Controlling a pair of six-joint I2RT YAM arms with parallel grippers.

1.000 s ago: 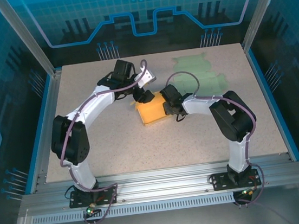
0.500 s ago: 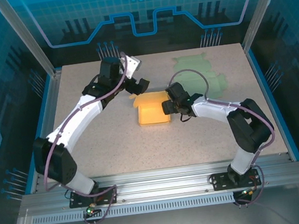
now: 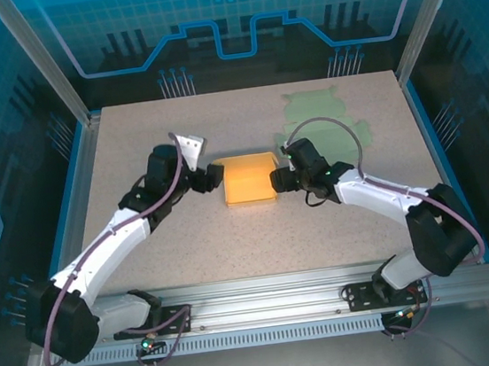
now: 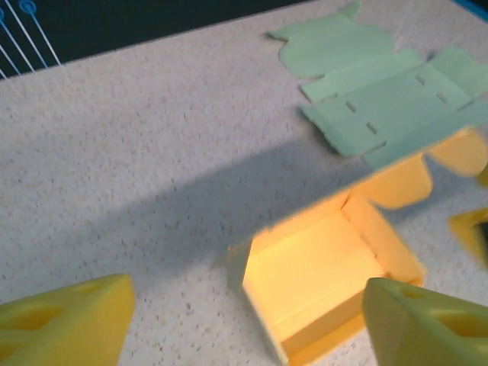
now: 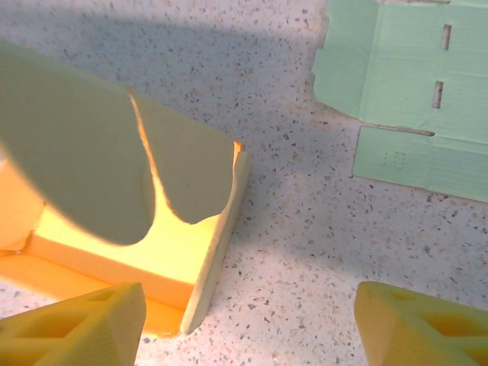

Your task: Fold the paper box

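The paper box [image 3: 249, 181] is a yellow-orange carton standing on the table between my two arms. My left gripper [image 3: 212, 177] is just off its left side, open, with nothing in its jaws. From the left wrist the box [image 4: 324, 274] shows an open inside and raised walls, ahead of the wide-apart gripper [image 4: 244, 329]. My right gripper [image 3: 278, 180] sits at the box's right side, open too. In the right wrist view the box wall [image 5: 217, 232] and its rounded flaps [image 5: 72, 152] lie just ahead of the left finger; the gripper [image 5: 248, 328] holds nothing.
A flat, unfolded green box blank [image 3: 326, 124] lies at the back right of the table, also visible as the green blank [image 4: 381, 91] from the left wrist and the green blank [image 5: 415, 99] from the right. Bare speckled tabletop [image 3: 261, 243] stretches in front of the box.
The left arm has swung from behind the box round to its left side, higher and nearer. The right gripper has risen at the box's right side. The box now sits square on the table.
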